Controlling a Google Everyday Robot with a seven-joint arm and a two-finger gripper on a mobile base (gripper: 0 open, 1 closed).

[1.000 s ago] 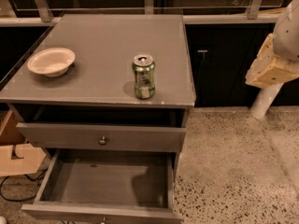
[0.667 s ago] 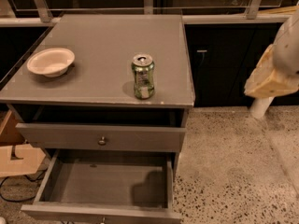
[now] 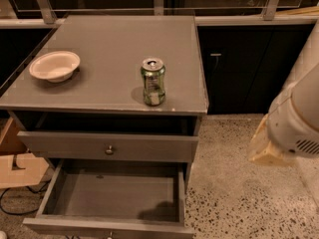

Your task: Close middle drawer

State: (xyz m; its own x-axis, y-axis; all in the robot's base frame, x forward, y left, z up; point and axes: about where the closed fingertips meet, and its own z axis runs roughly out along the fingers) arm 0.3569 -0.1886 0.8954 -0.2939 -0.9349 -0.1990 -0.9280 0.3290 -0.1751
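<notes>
The middle drawer (image 3: 112, 193) is pulled far out of the grey cabinet (image 3: 119, 54), with its empty grey inside showing. Its front (image 3: 104, 228) runs along the bottom edge of the view, and the knob is cut off there. The top drawer (image 3: 107, 147), with a small round knob, sits just above it and stands slightly out. My gripper (image 3: 263, 151) is at the right, at the end of the white arm (image 3: 296, 118). It hangs over the speckled floor, apart from the cabinet, a little higher than the cabinet top.
A green soda can (image 3: 153, 81) stands upright on the cabinet top near its front right. A white bowl (image 3: 55, 65) sits at the left. Dark cupboards (image 3: 239, 68) line the back right. Cardboard (image 3: 17, 168) and a cable lie on the floor at the left.
The arm and gripper have come down and a little left, towards the cabinet's right side. The drawers, can and bowl have not moved.
</notes>
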